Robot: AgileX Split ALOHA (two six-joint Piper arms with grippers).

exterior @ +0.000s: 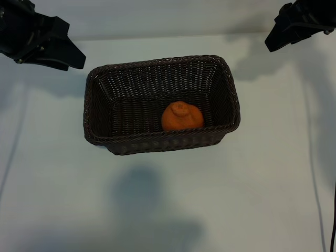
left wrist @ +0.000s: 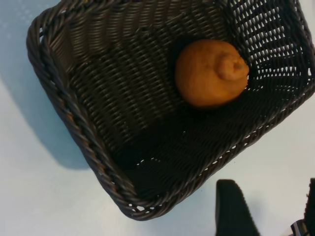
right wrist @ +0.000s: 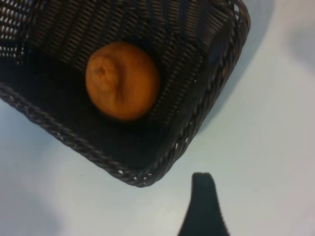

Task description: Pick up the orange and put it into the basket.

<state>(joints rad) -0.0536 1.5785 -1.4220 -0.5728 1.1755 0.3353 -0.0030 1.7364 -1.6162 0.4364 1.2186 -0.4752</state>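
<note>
The orange [exterior: 182,116] is seen lying inside the basket [exterior: 100,105], on its woven floor, close against the long wall nearest the camera and somewhat toward the right end in the exterior view. Its bumpy nub is turned upward. The basket is set on the white desk [exterior: 273,184], between the two arms.

The left gripper [left wrist: 268,216] is held at the upper left corner of the exterior view, above the desk and apart from the basket; its fingers [left wrist: 234,211] are spread, with nothing between them. The right gripper [exterior: 296,23] is held at the upper right corner, likewise clear of the basket; one dark finger [right wrist: 204,209] is seen over bare desk, and its fingers are spread and empty.
</note>
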